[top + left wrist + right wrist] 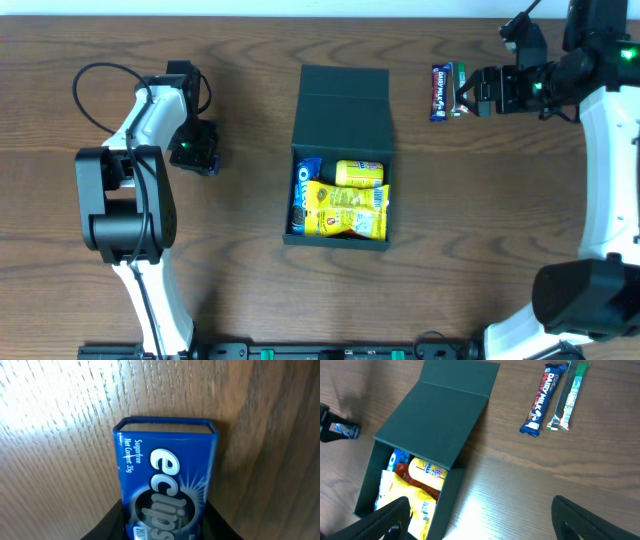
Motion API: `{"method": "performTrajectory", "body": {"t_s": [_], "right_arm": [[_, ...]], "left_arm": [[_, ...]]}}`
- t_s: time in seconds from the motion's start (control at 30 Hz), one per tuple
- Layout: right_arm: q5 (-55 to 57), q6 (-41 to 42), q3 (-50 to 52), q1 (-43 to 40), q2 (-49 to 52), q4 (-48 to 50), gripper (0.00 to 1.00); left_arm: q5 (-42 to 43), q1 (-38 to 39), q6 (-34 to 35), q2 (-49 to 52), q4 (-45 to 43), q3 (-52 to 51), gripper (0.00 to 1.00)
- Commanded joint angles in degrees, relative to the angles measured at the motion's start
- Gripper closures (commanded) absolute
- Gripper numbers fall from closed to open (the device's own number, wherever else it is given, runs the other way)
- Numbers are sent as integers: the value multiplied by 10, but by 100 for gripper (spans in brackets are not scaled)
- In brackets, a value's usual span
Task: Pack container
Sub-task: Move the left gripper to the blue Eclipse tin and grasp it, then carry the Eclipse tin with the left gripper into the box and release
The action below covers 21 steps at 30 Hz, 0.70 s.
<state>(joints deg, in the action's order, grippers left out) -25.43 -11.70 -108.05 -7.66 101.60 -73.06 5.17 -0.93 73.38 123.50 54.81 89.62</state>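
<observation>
Dark teal container [343, 110] sits mid-table, flap laid back on its far side, snack packets [350, 205] inside. Left gripper [203, 152], well left of it, clenches an Eclipse tin [165, 475], evidently for loading. Right gripper [470, 98] stands released beside the Dairy Milk bar [441, 92].

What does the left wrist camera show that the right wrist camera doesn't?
Only the left wrist view gives a close-up of the blue Eclipse tin, label readable, held in the left gripper. Only the right wrist view shows the open container with snacks inside, plus a Dairy Milk bar and a green-and-white packet lying side by side. Both share the wooden table and the tin itself, which is small at the right wrist view's left edge.
</observation>
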Motion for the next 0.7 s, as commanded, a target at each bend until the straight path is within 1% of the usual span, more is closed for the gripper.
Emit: {"method": "performTrajectory", "body": {"t_s": [0.0, 0.1, 0.17, 0.23, 0.37, 0.43, 0.47, 0.57, 0.67], "right_arm": [[2, -6, -9, -2, -12, 0, 11], [2, -6, -9, -2, -12, 1, 11], [9, -6, -9, -2, -12, 0, 10], [17, -6, -9, -2, -12, 1, 10], [17, -9, -9, -2, -12, 5, 9], [17, -9, -9, -2, -12, 10, 8], [17, -9, -9, -2, -12, 13, 8], [17, -12, -9, -3, -12, 15, 8], [38, -19, -9, -3, -12, 13, 8]], "left_arm": [[-6, -2, -32, 3, 25, 6, 94], [-6, -1, -37, -17, 49, 7, 94], [-7, 2, -74, -41, 49, 7, 94], [-10, 12, -134, -79, 42, 7, 94], [-14, 47, -270, -149, 2, 7, 94], [-13, 78, -315, -181, -23, 7, 94], [-13, 101, -325, -195, -36, 7, 94], [-6, 159, -325, -209, -63, 7, 94], [-20, 227, -351, -207, -76, 7, 94]]}}
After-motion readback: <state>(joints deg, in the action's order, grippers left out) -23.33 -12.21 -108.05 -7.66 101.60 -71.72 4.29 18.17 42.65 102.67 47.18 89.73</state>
